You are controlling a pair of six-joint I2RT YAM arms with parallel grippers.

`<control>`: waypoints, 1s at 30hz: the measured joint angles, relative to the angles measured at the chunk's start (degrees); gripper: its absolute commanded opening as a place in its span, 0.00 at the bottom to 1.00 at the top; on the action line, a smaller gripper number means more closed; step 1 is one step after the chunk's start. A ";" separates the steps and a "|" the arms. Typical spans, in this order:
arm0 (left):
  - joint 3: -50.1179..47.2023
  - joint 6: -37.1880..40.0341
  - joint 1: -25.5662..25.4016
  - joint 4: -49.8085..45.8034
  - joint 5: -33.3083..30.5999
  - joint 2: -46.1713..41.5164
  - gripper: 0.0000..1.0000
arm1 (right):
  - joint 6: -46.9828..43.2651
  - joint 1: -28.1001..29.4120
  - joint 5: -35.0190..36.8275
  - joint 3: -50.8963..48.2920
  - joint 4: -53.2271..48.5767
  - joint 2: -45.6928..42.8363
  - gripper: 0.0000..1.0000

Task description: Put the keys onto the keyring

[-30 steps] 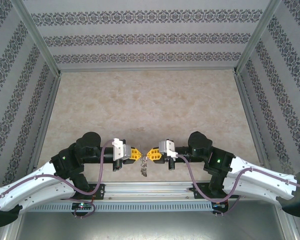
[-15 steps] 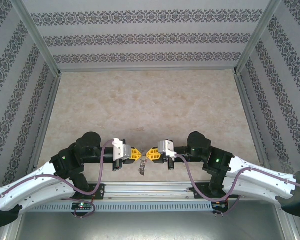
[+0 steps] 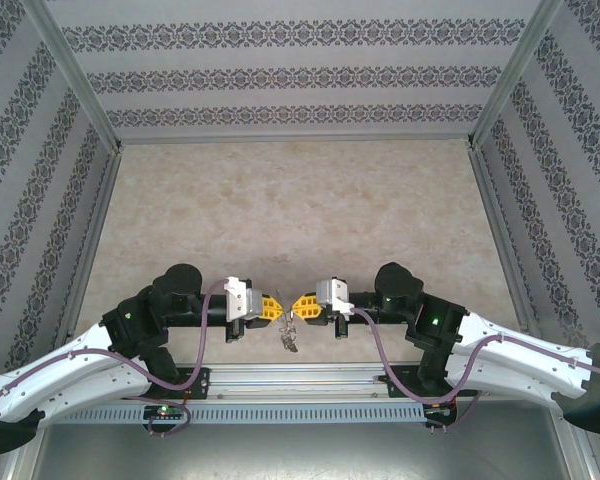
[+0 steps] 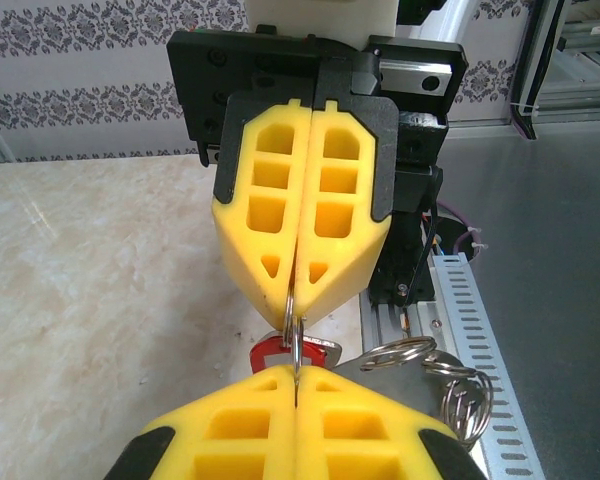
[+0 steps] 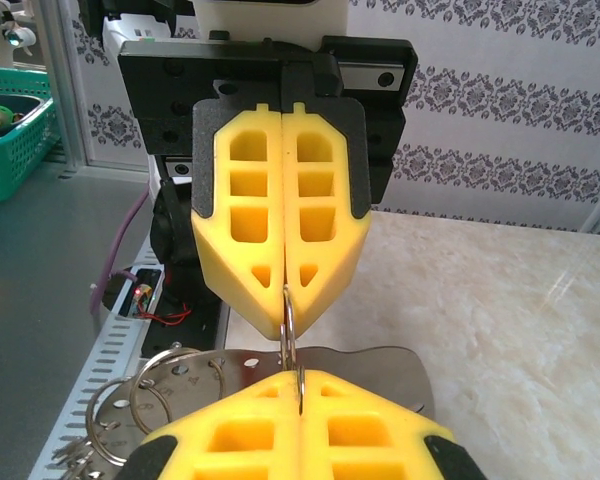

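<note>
- The fingers (image 4: 265, 392) of the left gripper (image 4: 295, 378) were clenched on the thin keyring (image 4: 295, 330). The fingers (image 5: 260, 390) of the right gripper (image 5: 298, 382) were clenched on it from the opposite side.
- The two grippers met tip to tip above the near part of the table (image 3: 300, 200).
- The keyring stood edge-on to both wrist cameras. Its plane was upright and ran along the line between the grippers.
- The key (image 4: 270, 352) showed its red head at the foot of the keyring, just above the left fingertips. Its blade was hidden, so which way it pointed could not be told.
- Smaller silvery rings (image 4: 465, 400) hung off to one side.
</note>
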 measured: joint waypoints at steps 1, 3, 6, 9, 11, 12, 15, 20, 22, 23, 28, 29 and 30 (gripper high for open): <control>0.00 0.00 0.00 0.00 0.00 0.00 0.00 | 0.00 0.00 0.00 0.00 0.00 0.00 0.00; 0.00 0.00 0.00 0.00 0.00 0.00 0.00 | 0.00 0.00 0.00 0.00 -0.02 -0.11 0.00; 0.00 0.00 0.00 0.00 0.00 -0.04 0.00 | 0.00 0.00 0.02 0.00 -0.09 -0.55 0.00; 0.00 0.00 0.00 0.00 -0.07 -0.22 0.00 | 0.00 0.00 0.02 0.00 -0.09 -1.09 0.00; 0.00 0.02 0.00 0.00 -0.22 -0.35 0.00 | 0.00 0.00 0.00 0.00 -0.07 -1.22 0.00; 0.00 0.02 0.00 0.00 -0.26 -0.37 0.00 | 0.00 0.00 0.02 0.00 -0.07 -1.22 0.00; 0.00 0.02 0.00 0.00 -0.44 -0.37 0.00 | 0.00 0.00 0.00 0.00 -0.07 -1.01 0.00; 0.00 0.17 0.00 0.00 -0.48 -0.37 0.00 | 0.00 0.00 0.02 0.00 -0.07 -0.39 0.00; 0.00 0.20 0.00 0.00 -0.52 -0.37 0.00 | 0.00 0.00 0.02 0.00 -0.04 -0.28 0.00; 0.00 0.22 0.00 0.00 -0.61 -0.37 0.00 | 0.00 0.00 0.00 0.00 -0.04 -0.24 0.00; 0.00 0.42 0.00 0.00 -0.68 -0.37 0.00 | 0.00 0.00 -0.02 0.00 -0.04 0.35 0.00; 0.00 0.44 0.00 0.00 -0.68 -0.37 0.00 | 0.00 0.00 -0.04 0.00 -0.07 0.35 0.00; 0.00 0.44 0.00 0.00 -0.68 -0.37 0.00 | 0.00 0.00 -0.09 0.00 -0.07 0.35 0.00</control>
